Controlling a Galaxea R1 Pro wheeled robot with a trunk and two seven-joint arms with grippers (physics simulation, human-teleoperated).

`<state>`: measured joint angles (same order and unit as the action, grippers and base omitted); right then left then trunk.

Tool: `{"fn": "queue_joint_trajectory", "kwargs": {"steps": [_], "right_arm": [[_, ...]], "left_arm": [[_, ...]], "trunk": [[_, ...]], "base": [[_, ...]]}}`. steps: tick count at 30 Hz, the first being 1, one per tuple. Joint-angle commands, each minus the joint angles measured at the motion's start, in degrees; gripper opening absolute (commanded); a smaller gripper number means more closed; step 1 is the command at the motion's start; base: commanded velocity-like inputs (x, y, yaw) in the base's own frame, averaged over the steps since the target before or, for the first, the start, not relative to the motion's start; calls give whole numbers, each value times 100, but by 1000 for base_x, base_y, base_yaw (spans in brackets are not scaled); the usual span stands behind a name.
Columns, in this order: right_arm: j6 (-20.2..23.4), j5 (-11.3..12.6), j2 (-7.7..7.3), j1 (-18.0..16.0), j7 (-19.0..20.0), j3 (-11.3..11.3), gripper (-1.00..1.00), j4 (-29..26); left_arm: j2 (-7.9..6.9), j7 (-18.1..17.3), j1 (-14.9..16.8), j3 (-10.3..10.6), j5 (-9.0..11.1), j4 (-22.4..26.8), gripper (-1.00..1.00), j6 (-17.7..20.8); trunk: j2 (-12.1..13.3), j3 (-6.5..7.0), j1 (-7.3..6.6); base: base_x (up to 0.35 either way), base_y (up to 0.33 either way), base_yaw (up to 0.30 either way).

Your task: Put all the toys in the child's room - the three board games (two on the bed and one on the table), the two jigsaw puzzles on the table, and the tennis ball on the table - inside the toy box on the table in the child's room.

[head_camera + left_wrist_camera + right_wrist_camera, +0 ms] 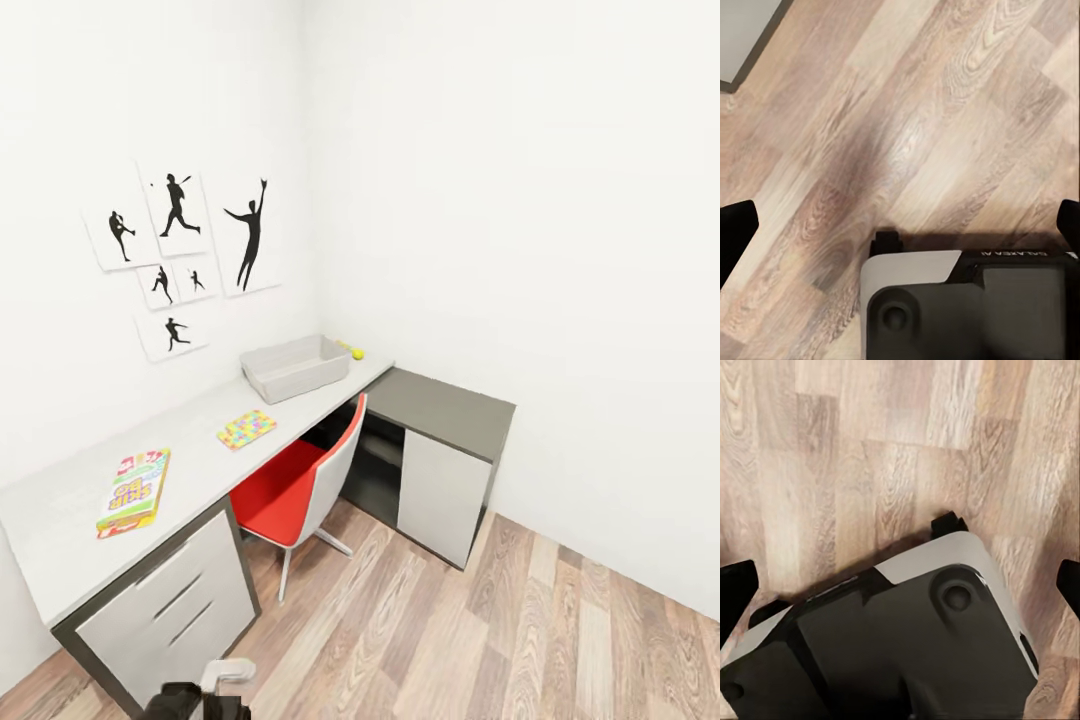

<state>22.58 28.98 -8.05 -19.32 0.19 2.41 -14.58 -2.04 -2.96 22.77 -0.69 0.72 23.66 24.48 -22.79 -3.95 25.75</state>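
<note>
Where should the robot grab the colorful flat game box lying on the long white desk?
Probably across its two long edges, coming straight down from above. The flat green-and-yellow printed game box lies face up on the pale desk top near the front edge, thin and narrow enough for open fingers to straddle its width.

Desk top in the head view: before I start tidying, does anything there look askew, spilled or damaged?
Nothing looks spilled or damaged. The board game and the jigsaw puzzle lie flat on the table, each turned at a slight angle to its edge. The toy box stands upright, with the tennis ball beside its far end.
</note>
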Motion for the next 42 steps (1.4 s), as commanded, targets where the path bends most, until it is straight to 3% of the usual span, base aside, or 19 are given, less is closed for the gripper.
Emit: {"fn": "queue_joint_trajectory", "kwargs": {"steps": [1,2,5,6,11,17,27,31,36,42], "right_arm": [[227,49,-55,-54,-5,52,100,-120],[505,134,-160,-117,-7,125,100,-368],[782,255,-285,-166,-17,280,100,-810],[944,324,-338,-175,-21,399,100,-1114],[1471,391,-373,-148,-29,714,100,-1903],[1690,418,-362,-139,-5,834,100,-2503],[1552,471,-346,-143,236,968,100,-2721],[1499,531,-354,-145,557,1195,100,-2737],[1542,602,-385,-146,1168,1608,100,-2922],[2004,616,-392,-115,1853,1850,100,-3555]], "left_arm": [[0,-86,78,-9,4,189,100,307],[9,-238,188,-9,5,543,100,795],[18,-493,289,-10,6,1133,100,1424],[22,-656,327,-10,4,1533,100,1772],[15,-1050,377,3,6,2383,100,2475],[17,-1322,391,1,8,2671,100,2731],[23,-1519,394,20,5,2742,100,2810],[17,-1691,394,13,3,2746,100,2819],[0,-2148,394,12,-1,2748,100,2826],[-16,-2787,394,31,-6,2749,100,2821]], "trunk": [[-13,-19,3],[-13,-22,3],[-13,-31,3],[-13,-35,3],[-13,-58,3],[-13,-91,3],[-13,-150,3],[-13,-173,3],[-13,-203,3],[-13,-242,3]], "base": [[0,0,-273],[0,0,-273],[0,0,-273],[0,0,-264],[0,0,-250],[0,0,-230],[0,0,-224],[0,0,-224],[0,0,-223],[0,0,-210]]}}
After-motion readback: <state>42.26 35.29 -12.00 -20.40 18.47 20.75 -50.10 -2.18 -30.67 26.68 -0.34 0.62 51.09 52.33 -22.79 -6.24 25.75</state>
